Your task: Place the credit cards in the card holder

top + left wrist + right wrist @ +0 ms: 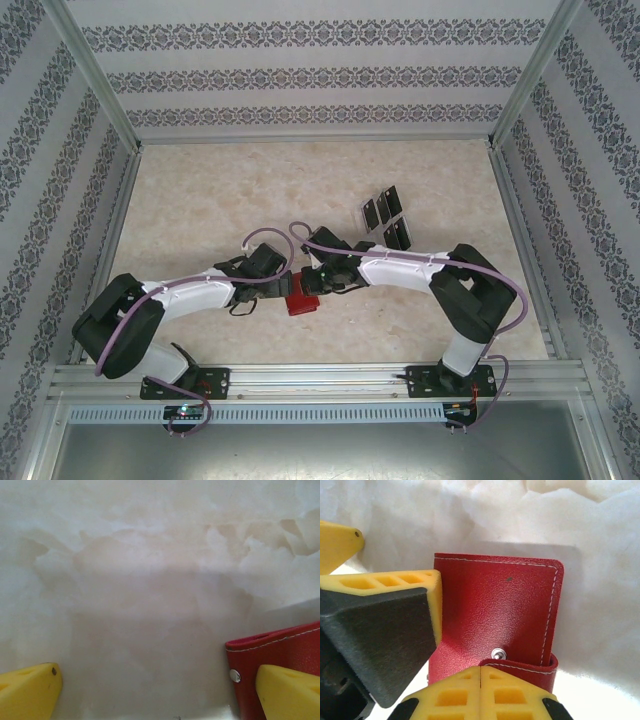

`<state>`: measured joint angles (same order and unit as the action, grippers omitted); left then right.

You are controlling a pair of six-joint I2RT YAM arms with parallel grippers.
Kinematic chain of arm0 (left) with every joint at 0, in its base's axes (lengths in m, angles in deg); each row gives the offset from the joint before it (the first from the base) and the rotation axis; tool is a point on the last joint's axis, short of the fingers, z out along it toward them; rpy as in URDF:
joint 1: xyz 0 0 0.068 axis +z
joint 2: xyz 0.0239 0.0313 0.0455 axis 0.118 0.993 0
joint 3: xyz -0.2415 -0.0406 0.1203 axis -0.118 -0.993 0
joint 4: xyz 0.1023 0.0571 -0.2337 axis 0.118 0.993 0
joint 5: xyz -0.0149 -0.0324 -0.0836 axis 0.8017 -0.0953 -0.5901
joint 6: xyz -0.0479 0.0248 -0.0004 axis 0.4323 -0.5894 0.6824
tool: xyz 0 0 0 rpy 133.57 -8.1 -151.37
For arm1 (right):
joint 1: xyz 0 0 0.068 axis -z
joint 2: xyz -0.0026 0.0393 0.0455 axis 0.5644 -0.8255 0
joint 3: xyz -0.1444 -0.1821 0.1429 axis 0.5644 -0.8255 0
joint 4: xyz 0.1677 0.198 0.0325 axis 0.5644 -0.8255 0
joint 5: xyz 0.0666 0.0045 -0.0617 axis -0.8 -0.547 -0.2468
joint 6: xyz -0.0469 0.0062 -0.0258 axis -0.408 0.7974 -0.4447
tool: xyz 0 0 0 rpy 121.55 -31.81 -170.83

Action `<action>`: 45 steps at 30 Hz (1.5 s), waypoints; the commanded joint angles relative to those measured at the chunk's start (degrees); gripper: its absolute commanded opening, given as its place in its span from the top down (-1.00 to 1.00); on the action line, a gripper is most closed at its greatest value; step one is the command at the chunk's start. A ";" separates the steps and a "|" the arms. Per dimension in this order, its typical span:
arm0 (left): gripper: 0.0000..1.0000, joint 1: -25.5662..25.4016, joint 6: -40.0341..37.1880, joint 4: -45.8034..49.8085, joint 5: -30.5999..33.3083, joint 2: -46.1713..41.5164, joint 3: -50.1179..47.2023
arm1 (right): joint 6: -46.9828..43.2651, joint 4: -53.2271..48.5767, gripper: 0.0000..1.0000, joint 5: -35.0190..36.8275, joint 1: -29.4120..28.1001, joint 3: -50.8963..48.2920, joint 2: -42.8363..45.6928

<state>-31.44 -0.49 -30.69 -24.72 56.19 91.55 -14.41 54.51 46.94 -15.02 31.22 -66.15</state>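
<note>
**STATUS: NO CARDS LOADED, CARD HOLDER CLOSED**

You are looking at an early stage of the task. The credit cards [372, 213] are standing tilted in a small group right of centre on the tabletop [200, 200]. They are well apart from the card holder [495, 605], and none is lying in it or beside it. The card holder is lying flat near the middle of the tabletop's near side, between the two arms. It is folded shut, with its clasp tab [520, 669] wrapping over the edge beside the snap stud [498, 653]. Judged from this, opening the holder and moving every card are both outstanding.

The left gripper [157, 682] is showing its fingers fully apart and gripping nothing. One finger is hanging over the holder's corner, the other over bare tabletop. The right gripper [480, 690] is showing its fingers pressed together at the holder's near edge, against the clasp tab. You cannot tell whether the tab is pinched between them.

You are working in a crowded centre. Both grippers are meeting at the holder, and one left finger is sitting just beside the right fingers. Open tabletop is lying on the far side and to the left. The patterned walls [60, 200] and the near frame rail [320, 378] are bounding the area. The cards are sitting toward the right wall but apart from it.
</note>
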 commanded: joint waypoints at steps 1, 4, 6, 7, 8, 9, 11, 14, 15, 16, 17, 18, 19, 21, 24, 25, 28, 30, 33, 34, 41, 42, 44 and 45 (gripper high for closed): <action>-1.00 0.43 -0.54 -2.00 -1.77 1.14 -1.74 | 0.77 -0.90 1.00 -1.28 -0.70 1.54 1.35; -1.00 0.39 -0.49 -2.13 -2.01 1.61 -1.65 | 0.87 -0.65 1.00 -1.52 -1.05 2.03 0.93; -1.00 0.40 -0.38 -2.37 -2.04 1.81 -1.75 | 0.87 -0.79 1.00 -1.57 -1.24 2.30 0.49; -1.00 0.43 -0.29 -2.36 -2.04 1.87 -1.78 | 0.96 -0.54 1.00 -1.60 -1.23 2.28 0.20; -1.00 0.42 -0.30 -2.39 -2.12 1.95 -1.81 | 1.00 -0.53 1.00 -1.63 -1.24 2.36 -0.04; -1.00 0.42 -0.28 -2.49 -2.12 1.97 -1.89 | 0.99 -0.44 1.00 -1.65 -1.24 2.46 -0.33; -1.00 0.42 -0.30 -2.48 -2.12 1.97 -1.88 | 0.95 -0.36 1.00 -1.81 -1.24 2.72 -0.97; -1.00 0.34 -0.31 -2.40 -2.12 1.92 -1.90 | 0.78 -0.28 1.00 -1.51 -1.20 2.72 -1.84; -1.00 0.40 -0.31 -2.40 -2.20 1.89 -1.99 | 0.70 -0.19 1.00 -1.31 -1.24 2.60 -2.21; -1.00 0.37 -0.18 -2.42 -2.21 1.88 -2.03 | 0.69 -0.11 1.00 -1.22 -1.24 2.42 -2.56; -1.00 0.42 -0.15 -2.42 -2.29 1.81 -2.01 | 0.72 0.08 1.00 -0.97 -1.24 2.25 -3.04; -1.00 0.41 -0.22 -2.42 -2.30 1.81 -2.09 | 0.75 0.22 1.00 -0.86 -1.15 2.09 -3.49; -1.00 0.40 -0.20 -2.39 -2.31 1.75 -2.13 | 0.85 0.58 1.00 -0.85 -1.03 1.96 -3.86; -1.00 0.41 -0.07 -2.42 -2.30 1.62 -2.22 | 0.89 0.89 1.00 -0.49 -0.95 1.64 -4.63; -1.00 0.40 -0.07 -2.44 -2.30 1.55 -2.28 | 0.96 1.38 1.00 -0.25 -0.76 1.18 -5.14; -1.00 0.42 -0.07 -2.34 -2.30 1.53 -2.27 | 0.89 1.46 1.00 -0.25 -0.58 1.06 -5.23; -1.00 0.42 0.03 -2.46 -2.30 1.56 -2.36 | 0.89 1.58 1.00 0.06 -0.30 0.69 -5.50; -1.00 0.41 0.06 -2.60 -2.44 1.68 -2.39 | 1.07 1.79 1.00 0.50 0.04 0.34 -5.64; -1.00 0.38 0.17 -2.80 -2.56 1.88 -2.51 | 1.22 2.28 1.00 1.06 0.68 -0.05 -6.14; -1.00 0.42 0.19 -2.81 -2.53 1.94 -2.55 | 1.22 2.27 1.00 1.16 0.89 -0.10 -6.48; -1.00 0.41 0.58 -3.09 -3.07 2.23 -2.66 | 1.90 4.10 1.00 1.26 2.65 -2.52 -10.56; -1.00 0.33 0.79 -3.18 -3.16 2.19 -2.69 | 2.03 4.52 1.00 1.18 2.88 -3.01 -11.02; -1.00 0.24 0.96 -3.26 -3.31 2.14 -2.83 | 2.10 5.05 1.00 0.69 3.27 -3.65 -11.69; -1.00 0.19 1.12 -3.20 -3.35 2.15 -2.79 | 2.18 5.29 1.00 0.18 3.42 -4.00 -11.83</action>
<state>-31.46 -0.40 -31.69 -24.35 56.21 90.91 -12.77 60.10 40.36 -12.95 31.02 -71.68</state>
